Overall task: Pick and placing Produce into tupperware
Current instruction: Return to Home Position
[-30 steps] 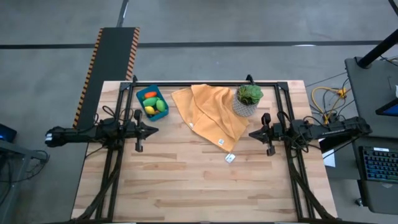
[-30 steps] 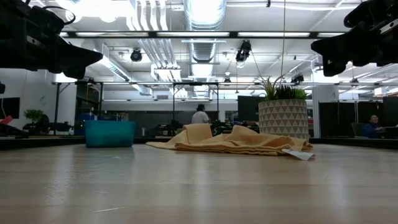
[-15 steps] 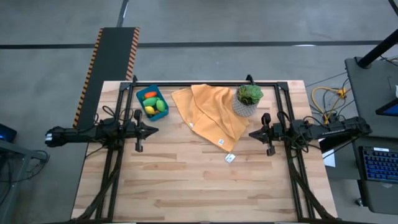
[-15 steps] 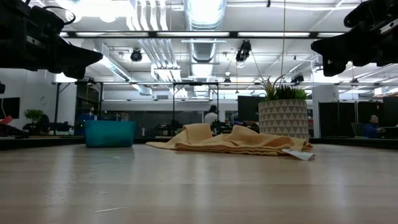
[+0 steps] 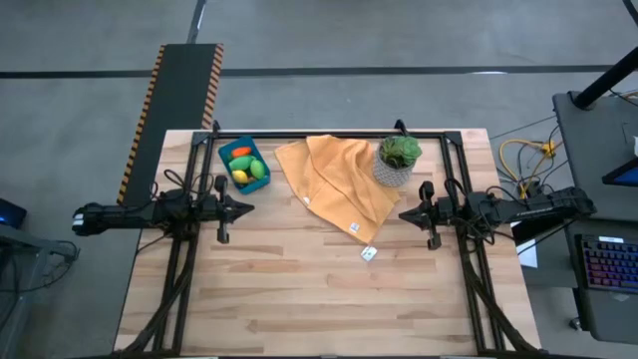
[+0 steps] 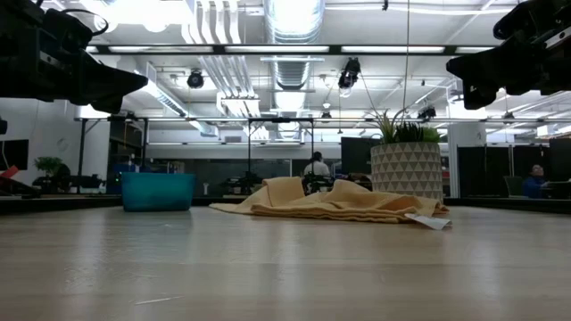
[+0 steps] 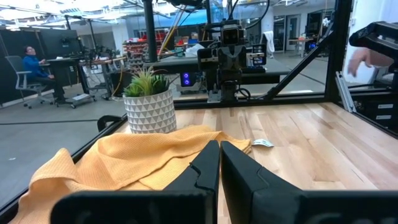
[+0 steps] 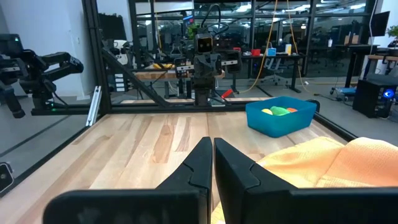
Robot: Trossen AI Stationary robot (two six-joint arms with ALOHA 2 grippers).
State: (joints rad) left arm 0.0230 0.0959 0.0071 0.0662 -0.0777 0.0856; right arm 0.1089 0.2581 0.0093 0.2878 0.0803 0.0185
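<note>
Two arms hover over the wooden table (image 5: pixel 299 289), tips pointing at each other. The left gripper (image 5: pixel 247 208) hangs by the left edge, near the blue tupperware (image 8: pixel 280 124). The right gripper (image 5: pixel 404 214) hangs by the right edge, near a potted plant (image 5: pixel 397 160). Each has its fingers pressed together on nothing. The tupperware stands at the far left of the table with the produce (image 5: pixel 249 172) inside it, green, yellow and orange pieces. An orange-yellow cloth (image 5: pixel 334 184) lies crumpled between tupperware and plant.

Bright ceiling lights (image 6: pixel 290 13) glare overhead; the table (image 5: pixel 299 289) is evenly lit, shadows faint.
</note>
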